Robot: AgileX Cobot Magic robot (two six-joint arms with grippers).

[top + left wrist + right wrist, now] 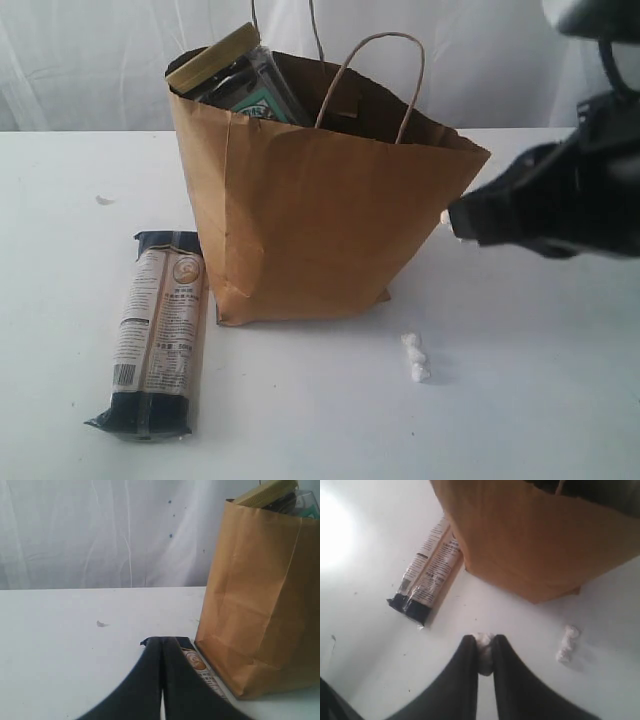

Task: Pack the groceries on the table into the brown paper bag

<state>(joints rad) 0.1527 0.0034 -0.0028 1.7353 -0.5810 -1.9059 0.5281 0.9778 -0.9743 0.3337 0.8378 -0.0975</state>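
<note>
Now, step in hand: packing looks nearly done; one grocery shows outside the bag, and neither tool has it.
Bag [320, 230]: stands upright in the middle of the table [530, 400], mouth open, handles up.
Already packed: a jar with a tan lid [213, 57] sticks out of the bag's top at the far-left corner, with dark packaging beside it; what lies deeper is hidden.
Packet [160, 330]: long, beige with dark ends, flat on the table just beside the bag's left side.
Left tool [161, 641]: jaws pressed together with nothing between them, well above the table, pointing at the packet's dark end; whether it touches, I cannot tell.
Right tool [484, 641]: pinched narrow on a small white lump [484, 661], hanging near the bag's right side.
Crumb [415, 358]: one white bit on the table in front of the bag, apart from it.
Next move, as I judge it: the lump is no grocery, so drop it aside; then a tool must open wide, take the packet across its narrow width, lift it and tip it end-first into the bag without shoving the paper over.
</note>
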